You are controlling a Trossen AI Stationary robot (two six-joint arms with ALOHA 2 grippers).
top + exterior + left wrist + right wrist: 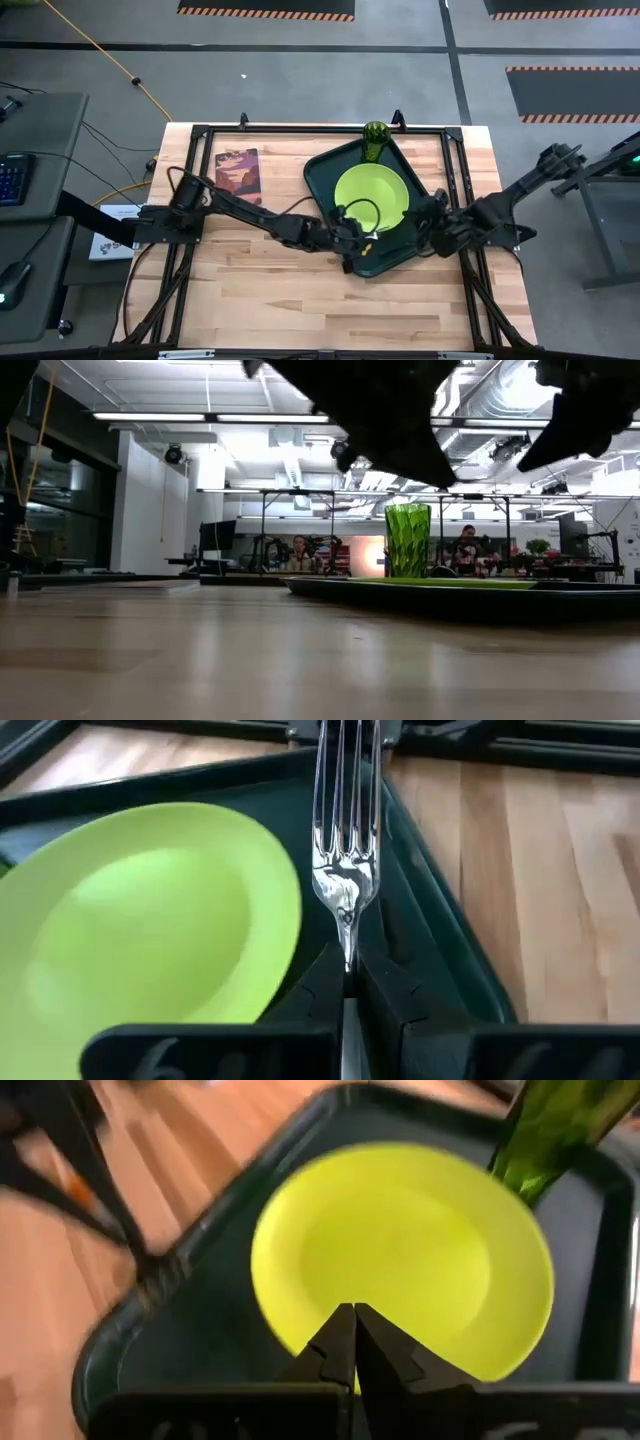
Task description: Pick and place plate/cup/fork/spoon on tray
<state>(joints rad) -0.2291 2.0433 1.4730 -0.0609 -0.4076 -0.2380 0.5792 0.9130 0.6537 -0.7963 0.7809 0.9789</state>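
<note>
The dark-green tray (325, 180) lies at the table's middle right. The lime-green plate (372, 197) rests flat in it, and the green cup (374, 140) stands upright at its far corner, also showing in the low view (407, 540). My left gripper (358, 238) is over the tray's near side, beside the plate (150, 920), and is shut on the fork (345, 840). My right gripper (352, 1332) is shut and empty at the tray's right rim (428, 222), facing the plate (400, 1250). The spoon is not in view. My left gripper pinches the fork by its thin neck (347, 935), just behind the tines, between its two fingers. The fingers lie along the fork, and the silver tines (346, 790) stick out ahead of them over the tray beside the plate. The fingers hide part of the handle. I cannot tell whether the fork touches the tray.
A maroon picture book (237, 170) lies at the table's far left. A black frame (300, 130) runs around the table's edges. Bare wood lies along the near side (300, 300). People sit in the room behind the table (300, 550).
</note>
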